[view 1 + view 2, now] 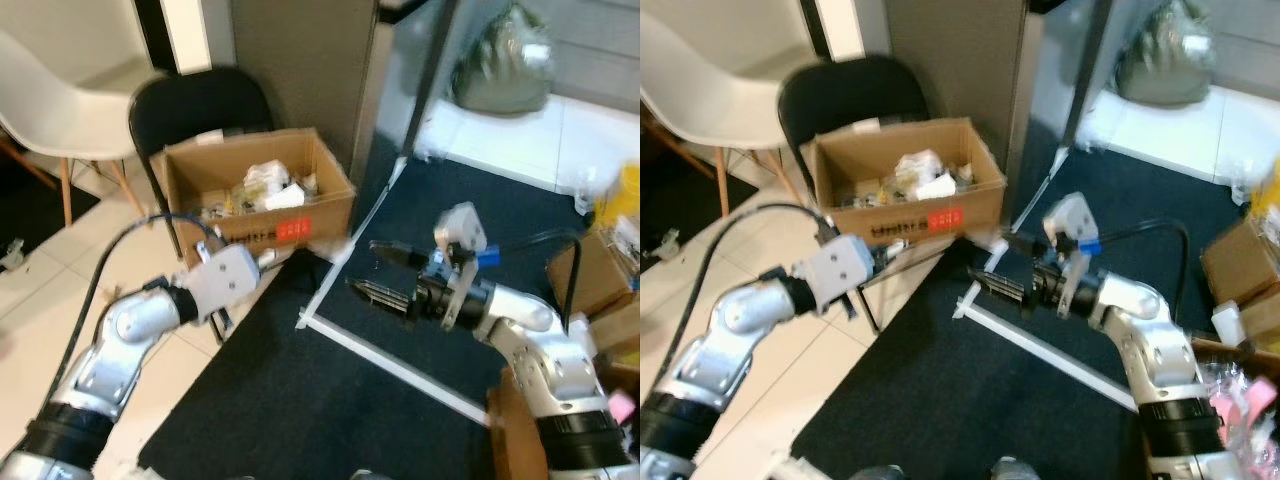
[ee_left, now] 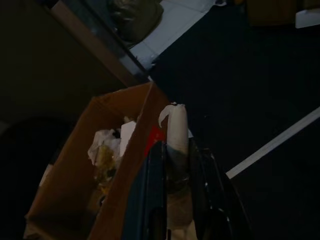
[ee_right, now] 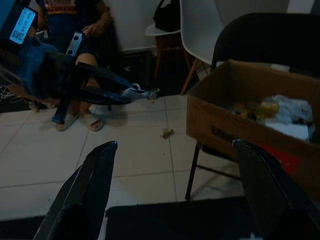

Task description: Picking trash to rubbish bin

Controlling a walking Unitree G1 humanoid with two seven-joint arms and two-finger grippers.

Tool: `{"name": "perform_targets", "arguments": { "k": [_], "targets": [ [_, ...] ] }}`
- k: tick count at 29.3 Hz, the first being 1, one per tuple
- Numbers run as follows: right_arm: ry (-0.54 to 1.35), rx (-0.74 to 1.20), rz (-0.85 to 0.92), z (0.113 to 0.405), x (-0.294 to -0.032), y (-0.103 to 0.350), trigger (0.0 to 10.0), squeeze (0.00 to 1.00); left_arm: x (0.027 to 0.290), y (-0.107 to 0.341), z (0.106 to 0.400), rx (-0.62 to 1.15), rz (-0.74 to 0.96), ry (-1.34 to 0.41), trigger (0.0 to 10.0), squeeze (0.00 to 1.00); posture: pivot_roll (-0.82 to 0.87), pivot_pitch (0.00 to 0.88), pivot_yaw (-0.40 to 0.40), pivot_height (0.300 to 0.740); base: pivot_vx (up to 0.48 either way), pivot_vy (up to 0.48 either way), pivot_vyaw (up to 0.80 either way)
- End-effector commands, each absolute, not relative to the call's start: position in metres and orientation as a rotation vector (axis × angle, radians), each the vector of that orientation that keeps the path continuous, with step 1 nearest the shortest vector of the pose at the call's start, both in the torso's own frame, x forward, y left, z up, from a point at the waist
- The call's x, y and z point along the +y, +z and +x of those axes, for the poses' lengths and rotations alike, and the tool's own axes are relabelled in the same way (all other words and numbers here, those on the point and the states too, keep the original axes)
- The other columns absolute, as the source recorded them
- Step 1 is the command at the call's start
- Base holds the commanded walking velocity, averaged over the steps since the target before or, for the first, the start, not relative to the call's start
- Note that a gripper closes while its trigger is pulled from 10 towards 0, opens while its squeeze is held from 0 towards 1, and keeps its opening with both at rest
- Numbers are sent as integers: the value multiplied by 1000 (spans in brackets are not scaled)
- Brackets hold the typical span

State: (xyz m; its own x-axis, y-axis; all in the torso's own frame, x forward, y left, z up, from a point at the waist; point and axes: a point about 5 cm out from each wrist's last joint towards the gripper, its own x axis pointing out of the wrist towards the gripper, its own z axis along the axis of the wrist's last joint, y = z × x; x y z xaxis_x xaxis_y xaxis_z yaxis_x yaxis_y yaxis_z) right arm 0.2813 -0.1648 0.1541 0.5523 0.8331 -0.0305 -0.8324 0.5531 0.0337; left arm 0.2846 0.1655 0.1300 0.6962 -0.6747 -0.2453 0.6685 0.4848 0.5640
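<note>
Holding one white scrap (image 2: 176,131) pinched between its fingers, the left gripper (image 1: 262,258) sits just beside the front wall of the box (image 1: 325,205), which stands on a black chair (image 1: 200,105) and already contains trash. The right gripper (image 1: 385,272), fingers spread and empty, hovers near the box's right corner over the dark mat (image 1: 300,400). One white chair (image 1: 70,90) stands left of the box.

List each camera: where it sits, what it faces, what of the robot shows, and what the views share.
Left eye view: on the head, looking forward and down at the cardboard box on a black chair; both silver arms show.
Right eye view: same head camera, same scene.
Left wrist view: along the left gripper, shut on a white scrap, toward the box.
Right wrist view: between the open right gripper fingers, toward the box, the left gripper and a seated person.
Shared: the box.
</note>
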Motion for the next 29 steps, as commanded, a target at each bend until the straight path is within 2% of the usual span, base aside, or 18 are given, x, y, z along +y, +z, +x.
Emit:
{"name": "perform_targets", "arguments": {
  "k": [1,19,24,29],
  "targets": [
    [999,44,21,280,-162,153,10000,0,169,125,284,14,688,-816,10000,0,2,0,-10,740,289,0,0],
    [999,32,9,280,-162,154,10000,0,169,126,284,14,688,-813,10000,0,3,0,-11,740,283,0,0],
    [1003,32,7,279,-163,154,10000,0,169,127,284,12,688,-812,10000,0,3,0,-8,740,285,0,675],
    [999,40,1,280,-163,154,10000,0,169,127,284,12,688,-812,10000,0,3,0,-8,740,283,0,0]
  ]
}}
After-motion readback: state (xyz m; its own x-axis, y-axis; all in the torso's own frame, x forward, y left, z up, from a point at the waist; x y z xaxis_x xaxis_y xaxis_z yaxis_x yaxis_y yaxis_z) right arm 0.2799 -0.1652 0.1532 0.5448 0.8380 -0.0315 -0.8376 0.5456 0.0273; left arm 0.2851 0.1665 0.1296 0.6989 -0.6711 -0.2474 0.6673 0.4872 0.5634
